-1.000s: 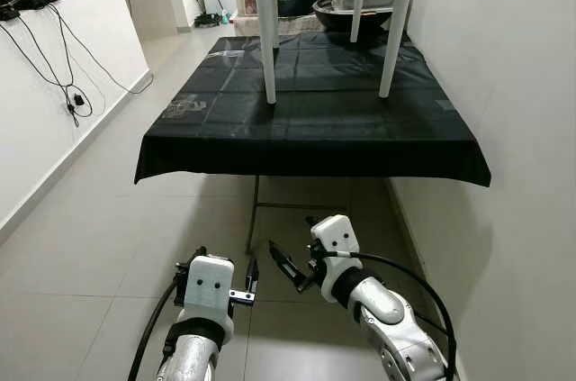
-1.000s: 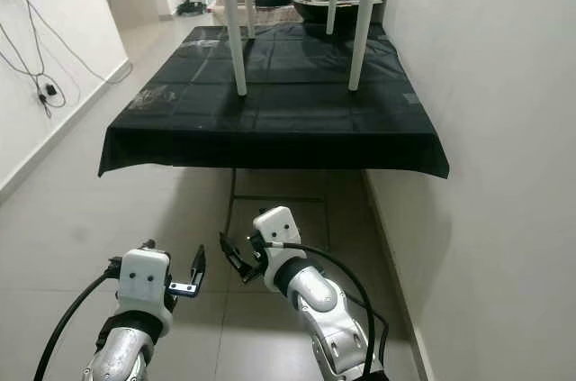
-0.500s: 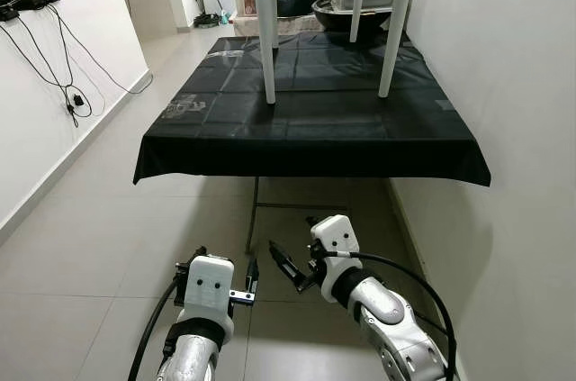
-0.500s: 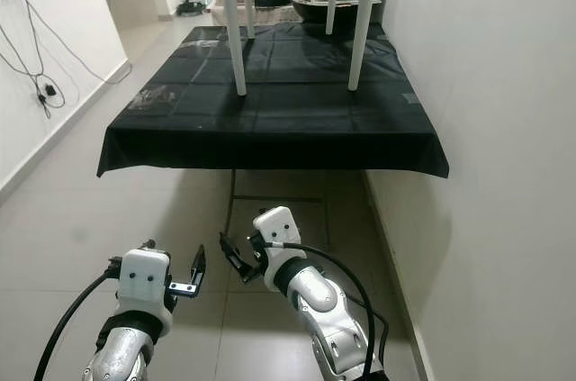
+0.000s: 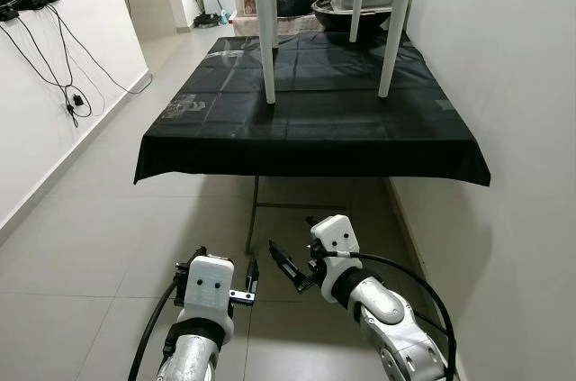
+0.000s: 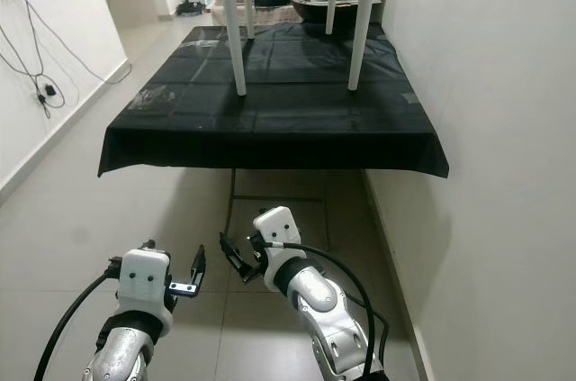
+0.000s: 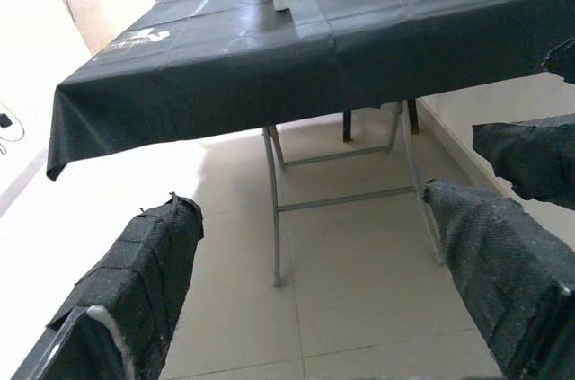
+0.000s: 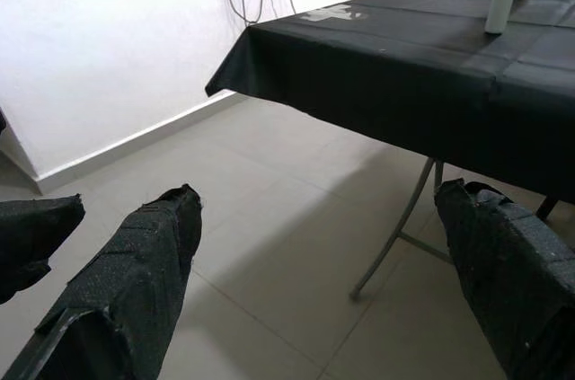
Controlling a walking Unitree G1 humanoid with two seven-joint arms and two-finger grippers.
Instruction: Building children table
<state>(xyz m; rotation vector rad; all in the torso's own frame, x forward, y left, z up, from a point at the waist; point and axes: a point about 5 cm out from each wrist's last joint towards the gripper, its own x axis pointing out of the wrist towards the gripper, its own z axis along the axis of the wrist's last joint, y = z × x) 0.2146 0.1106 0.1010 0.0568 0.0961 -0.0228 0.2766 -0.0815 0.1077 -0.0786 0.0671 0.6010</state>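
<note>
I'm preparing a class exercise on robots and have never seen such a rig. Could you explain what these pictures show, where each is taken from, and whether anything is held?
This is a walking humanoid robot with two silver arms, each ending in two long black fingers. Two pictures come from cameras in its head, looking forward and down; the other two look along each wrist's fingers. Ahead stands a folding table covered with a black cloth, beside a white wall. On it stands a small white children's table, seen mostly as white legs, with containers behind. The left gripper and right gripper are held up in front of the table, both open and holding nothing.
</note>
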